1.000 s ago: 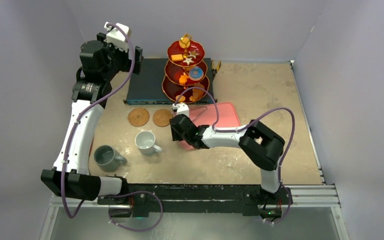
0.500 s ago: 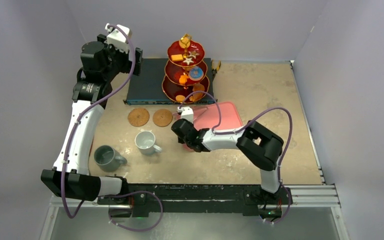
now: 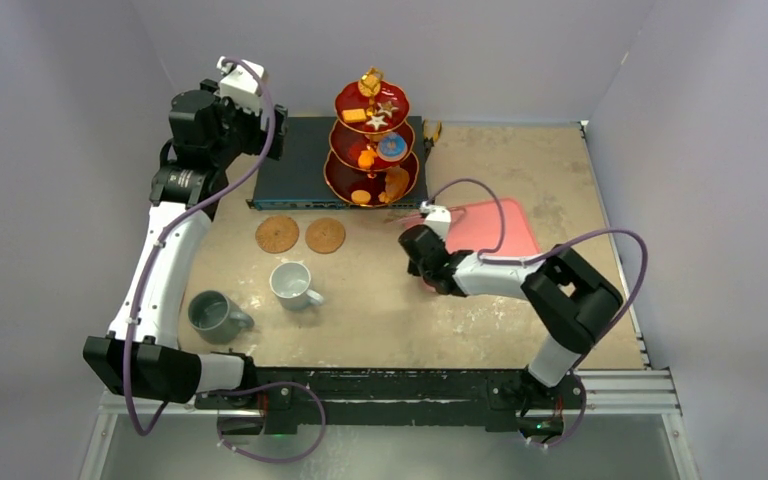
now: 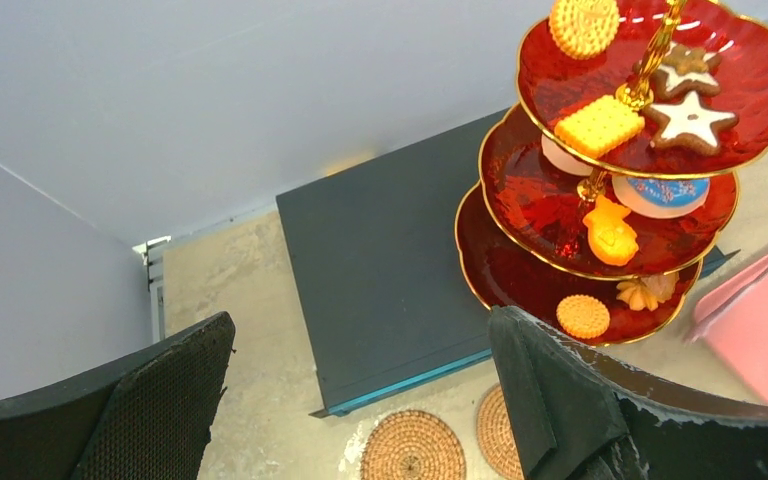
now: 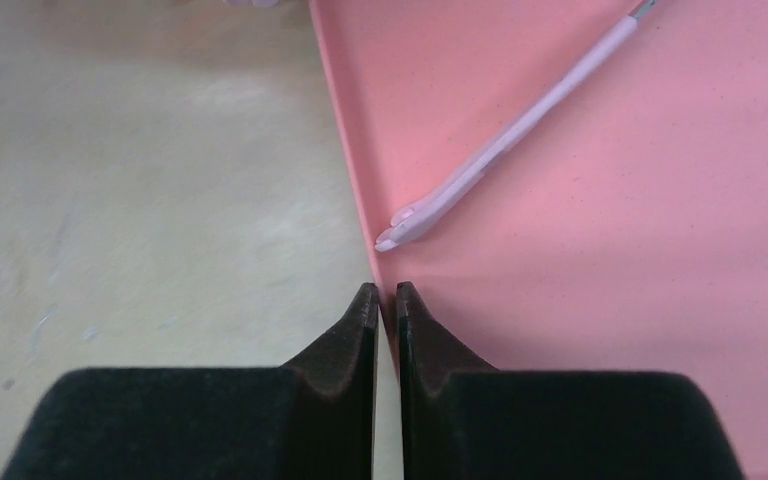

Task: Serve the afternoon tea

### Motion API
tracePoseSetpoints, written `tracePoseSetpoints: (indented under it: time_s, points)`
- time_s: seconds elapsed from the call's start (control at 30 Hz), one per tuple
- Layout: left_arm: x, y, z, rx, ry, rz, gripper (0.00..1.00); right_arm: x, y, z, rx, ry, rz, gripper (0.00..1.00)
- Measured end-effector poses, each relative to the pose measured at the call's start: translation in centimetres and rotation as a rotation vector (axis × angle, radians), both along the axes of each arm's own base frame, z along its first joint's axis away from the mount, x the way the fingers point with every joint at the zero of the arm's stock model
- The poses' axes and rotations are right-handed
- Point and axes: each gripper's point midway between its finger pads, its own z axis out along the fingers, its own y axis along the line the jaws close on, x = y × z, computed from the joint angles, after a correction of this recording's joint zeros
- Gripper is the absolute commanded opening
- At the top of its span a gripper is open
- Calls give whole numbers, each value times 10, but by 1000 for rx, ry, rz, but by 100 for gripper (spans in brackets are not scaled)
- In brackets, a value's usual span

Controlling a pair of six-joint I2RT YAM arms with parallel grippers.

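Observation:
The red three-tier stand [image 3: 372,140] with its gold handle stands at the back on the dark box and holds several toy pastries [image 4: 610,232]. It also shows in the left wrist view [image 4: 520,280]. Two cork coasters [image 3: 277,233] [image 3: 325,235] lie in front of the box. The white mug [image 3: 290,283] and the grey mug [image 3: 212,314] stand upright at the near left. My left gripper [image 4: 360,330] is open and empty, high over the box's left end [image 3: 270,128]. My right gripper [image 5: 386,292] is shut on the left rim of the pink tray [image 5: 580,200], low on the table [image 3: 430,283].
The flat dark blue-grey box [image 3: 300,165] lies under the stand at the back. The pink tray [image 3: 500,228] lies right of centre, with a thin lilac stick [image 5: 520,130] on it. Walls close in the table at the back and on both sides.
My right gripper has moved to the right and dragged the pink tray with it, away from the stand and coasters. The left arm has shifted slightly.

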Motion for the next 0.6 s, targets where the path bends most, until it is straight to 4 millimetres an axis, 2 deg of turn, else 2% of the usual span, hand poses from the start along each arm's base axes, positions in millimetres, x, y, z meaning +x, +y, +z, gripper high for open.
tracePoseSetpoints:
  time_s: [0.1, 0.2, 0.43, 0.6]
  points:
    - [-2, 1, -12, 5, 24, 2, 99, 11, -35, 2, -5, 10, -85, 9]
    - [-3, 1, -23, 9, 47, 3, 99, 24, -59, 5, 10, 19, -155, 10]
    - [-4, 2, -48, 20, 100, 1, 99, 44, -105, 5, 11, 37, -260, 11]
    - [-7, 8, -79, 38, 166, 12, 99, 55, -138, 5, -9, 45, -319, 17]
